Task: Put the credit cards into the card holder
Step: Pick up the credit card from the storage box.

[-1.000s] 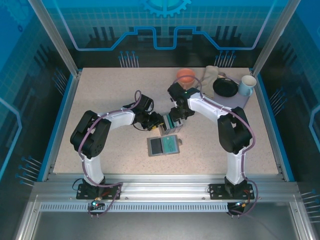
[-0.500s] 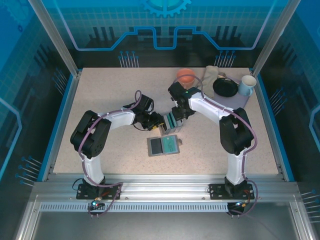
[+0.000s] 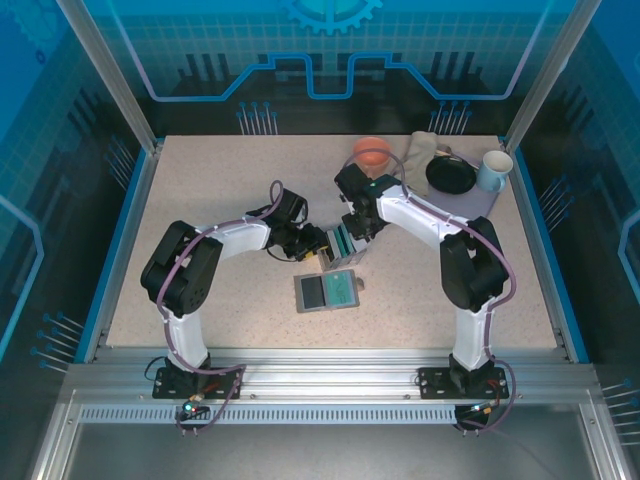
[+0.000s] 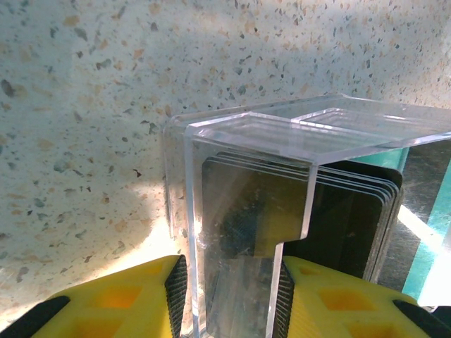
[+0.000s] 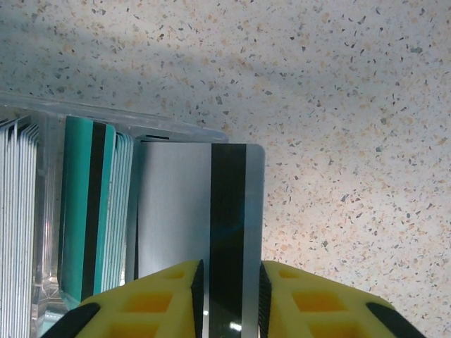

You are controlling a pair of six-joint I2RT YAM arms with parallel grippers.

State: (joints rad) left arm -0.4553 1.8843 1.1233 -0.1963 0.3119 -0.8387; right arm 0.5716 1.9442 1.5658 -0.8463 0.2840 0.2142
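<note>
The clear acrylic card holder [image 3: 343,243] stands upright at mid-table. My left gripper [image 3: 322,246] is shut on it; in the left wrist view the pads of this gripper [image 4: 229,296] press both sides of a clear wall of the holder [image 4: 282,134], with dark credit cards [image 4: 352,218] standing behind it. My right gripper [image 3: 352,232] hovers over the holder's far side. In the right wrist view it [image 5: 229,296] is open by a narrow gap above a grey card with a black stripe [image 5: 173,204]. Beside that card stand teal-green cards [image 5: 84,211] and whitish cards [image 5: 17,211].
A grey rectangle [image 3: 327,292] with a dark card and a teal-green card lying flat on it is just in front of the holder. At the back right are an orange bowl [image 3: 372,152], a beige cloth [image 3: 420,150], a black dish [image 3: 450,176] and a pale mug [image 3: 493,170].
The right gripper's jaws have drawn closer together over the striped card. The left gripper has kept its grip on the holder and has not moved.
</note>
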